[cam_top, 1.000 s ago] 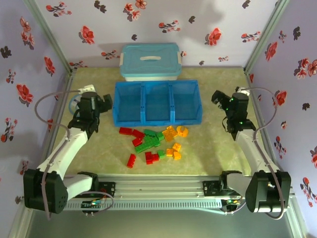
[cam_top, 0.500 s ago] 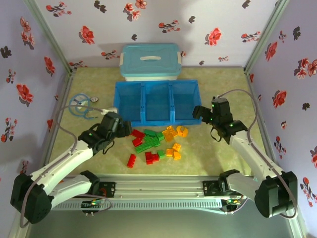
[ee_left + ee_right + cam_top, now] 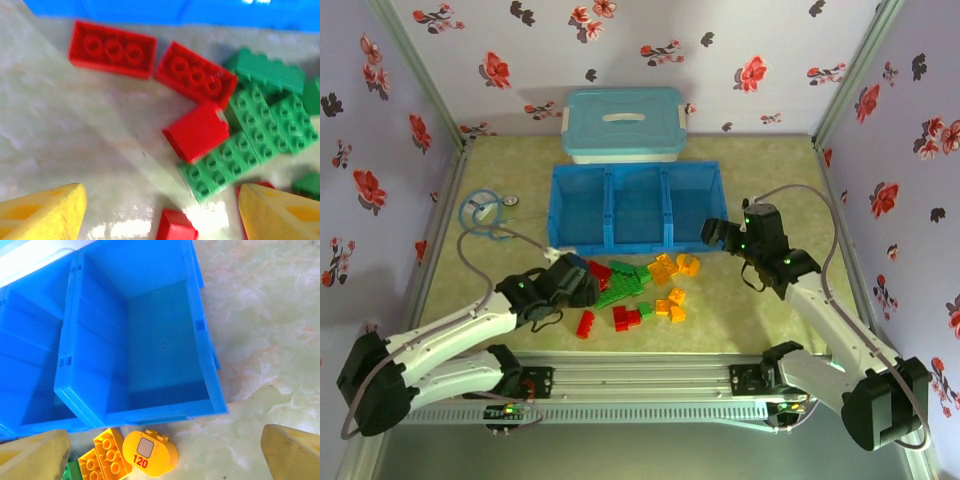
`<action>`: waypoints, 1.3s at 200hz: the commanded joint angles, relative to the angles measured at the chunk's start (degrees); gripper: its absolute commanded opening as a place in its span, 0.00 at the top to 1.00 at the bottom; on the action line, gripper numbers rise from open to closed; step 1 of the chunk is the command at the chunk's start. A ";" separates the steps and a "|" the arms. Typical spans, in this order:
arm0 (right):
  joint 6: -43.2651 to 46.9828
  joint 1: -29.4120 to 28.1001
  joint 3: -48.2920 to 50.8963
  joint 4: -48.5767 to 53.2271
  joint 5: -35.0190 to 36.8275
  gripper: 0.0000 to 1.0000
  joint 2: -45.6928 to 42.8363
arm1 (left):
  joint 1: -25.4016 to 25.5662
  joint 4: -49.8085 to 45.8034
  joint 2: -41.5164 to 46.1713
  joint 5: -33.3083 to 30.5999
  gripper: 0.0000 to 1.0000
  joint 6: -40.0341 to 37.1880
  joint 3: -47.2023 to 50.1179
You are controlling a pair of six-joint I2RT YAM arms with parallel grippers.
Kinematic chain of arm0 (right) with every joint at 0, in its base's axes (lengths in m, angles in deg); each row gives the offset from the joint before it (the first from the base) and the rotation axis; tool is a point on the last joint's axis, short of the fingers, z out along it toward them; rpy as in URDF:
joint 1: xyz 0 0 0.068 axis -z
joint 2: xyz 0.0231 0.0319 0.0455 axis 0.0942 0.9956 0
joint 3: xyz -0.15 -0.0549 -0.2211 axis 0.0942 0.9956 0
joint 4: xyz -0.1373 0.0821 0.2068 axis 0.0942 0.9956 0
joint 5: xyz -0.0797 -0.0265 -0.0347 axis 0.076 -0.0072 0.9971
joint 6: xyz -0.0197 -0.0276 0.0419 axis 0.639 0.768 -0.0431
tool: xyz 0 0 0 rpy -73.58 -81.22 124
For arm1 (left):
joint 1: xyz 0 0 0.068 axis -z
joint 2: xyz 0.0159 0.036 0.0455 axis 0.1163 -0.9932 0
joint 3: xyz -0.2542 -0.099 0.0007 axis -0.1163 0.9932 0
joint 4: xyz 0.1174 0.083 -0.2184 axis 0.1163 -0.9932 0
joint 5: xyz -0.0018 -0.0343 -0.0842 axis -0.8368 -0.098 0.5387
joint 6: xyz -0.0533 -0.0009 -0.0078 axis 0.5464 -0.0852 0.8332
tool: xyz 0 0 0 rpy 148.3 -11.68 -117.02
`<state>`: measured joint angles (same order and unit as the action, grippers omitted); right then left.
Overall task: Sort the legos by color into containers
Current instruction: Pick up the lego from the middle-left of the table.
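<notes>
The legos [image 3: 632, 290] lie in a loose pile on the table in front of the blue tray [image 3: 638, 247], whose three compartments look empty. Red bricks [image 3: 112, 49] sit at the pile's left, green ones [image 3: 225, 162] in the middle, orange ones [image 3: 672, 268] at the right. My left gripper [image 3: 582, 285] is open and low at the pile's left edge, with a small red brick [image 3: 176, 227] between its yellow fingers [image 3: 42, 215]. My right gripper [image 3: 712, 235] hangs open over the tray's front right corner, above an orange rounded piece marked 120 [image 3: 149, 452].
A pale-blue lidded box [image 3: 623, 122] stands behind the tray. A blue coiled tube [image 3: 485, 215] lies at the left of the mat. Flowered walls close in the table on three sides. Bare mat lies right of the tray [image 3: 260, 330].
Both arms have swung in from the tray's sides toward the pile. The left gripper has dropped to the pile's red end; the right has moved left to the tray's front right corner.
</notes>
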<state>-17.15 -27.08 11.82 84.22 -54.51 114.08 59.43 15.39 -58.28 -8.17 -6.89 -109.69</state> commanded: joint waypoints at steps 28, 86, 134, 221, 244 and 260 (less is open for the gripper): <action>-1.04 -0.48 1.28 1.10 -0.09 0.02 -1.44 | 8.10 -1.64 -4.01 0.37 0.27 9.62 3.67; -1.27 -0.58 2.08 1.65 0.43 0.02 -2.68 | 12.59 -0.59 -10.04 0.52 0.37 11.32 3.67; -1.35 -0.57 2.62 2.94 1.29 0.02 -5.30 | 12.69 3.15 -11.85 1.90 0.52 10.80 5.42; -1.22 -0.61 0.94 2.89 1.57 0.03 -3.14 | 12.56 0.35 -8.92 0.23 0.90 8.62 1.45; -1.40 -0.57 1.17 2.74 1.52 0.03 -3.15 | 11.76 -2.70 -6.69 -1.22 0.91 6.37 -2.48; -1.72 -0.59 1.68 2.34 0.75 0.03 -3.23 | 9.49 -4.02 -4.64 -1.38 0.92 4.39 -4.89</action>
<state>-17.19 -27.19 13.86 86.88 -54.07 111.00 71.26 15.31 -66.36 -7.10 1.06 -110.17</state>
